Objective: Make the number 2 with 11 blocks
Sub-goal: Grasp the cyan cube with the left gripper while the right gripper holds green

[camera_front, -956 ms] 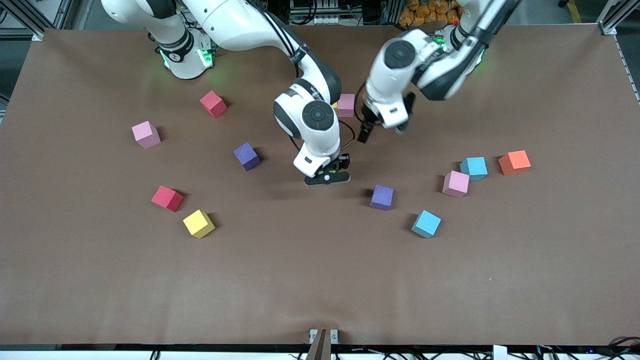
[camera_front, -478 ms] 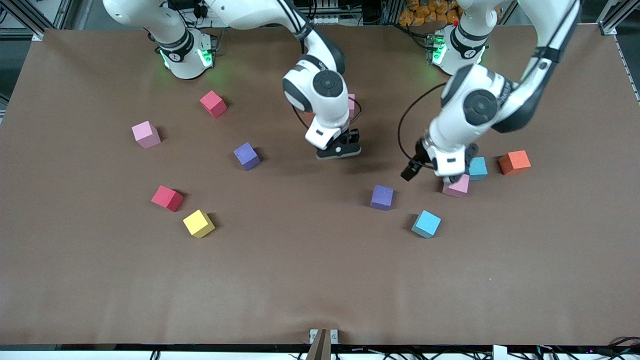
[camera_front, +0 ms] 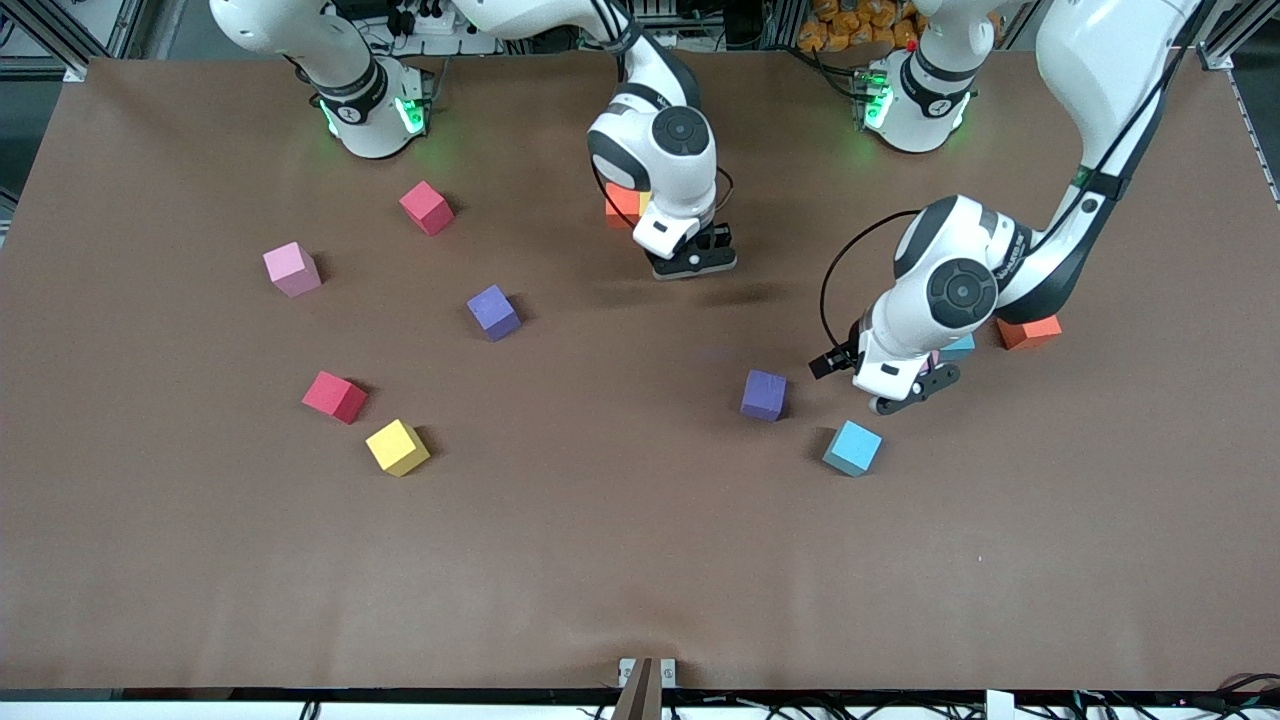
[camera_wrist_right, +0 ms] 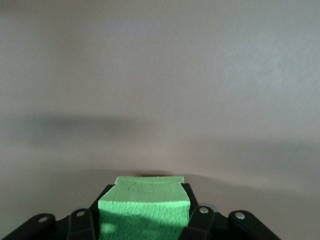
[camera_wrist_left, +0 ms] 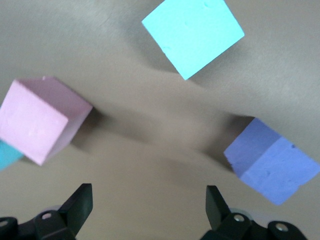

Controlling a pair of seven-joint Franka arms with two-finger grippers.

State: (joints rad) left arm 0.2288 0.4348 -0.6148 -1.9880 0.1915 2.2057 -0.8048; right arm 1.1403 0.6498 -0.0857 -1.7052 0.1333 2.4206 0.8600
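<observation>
My right gripper is shut on a green block over the middle of the table, beside an orange block that its wrist half hides. The green block cannot be seen in the front view. My left gripper is open and empty, well above bare table among a pink block, a light blue block and a purple block. In the left wrist view the open fingers frame only bare table. The start of the number 2 is partly in view.
Another light blue block and an orange block lie partly hidden under the left arm. Toward the right arm's end lie a red block, a pink block, a purple block, a red block and a yellow block.
The right gripper has carried the green block toward the robots' bases. The left arm has swung from the table's middle out over the pink and light blue blocks at its own end.
</observation>
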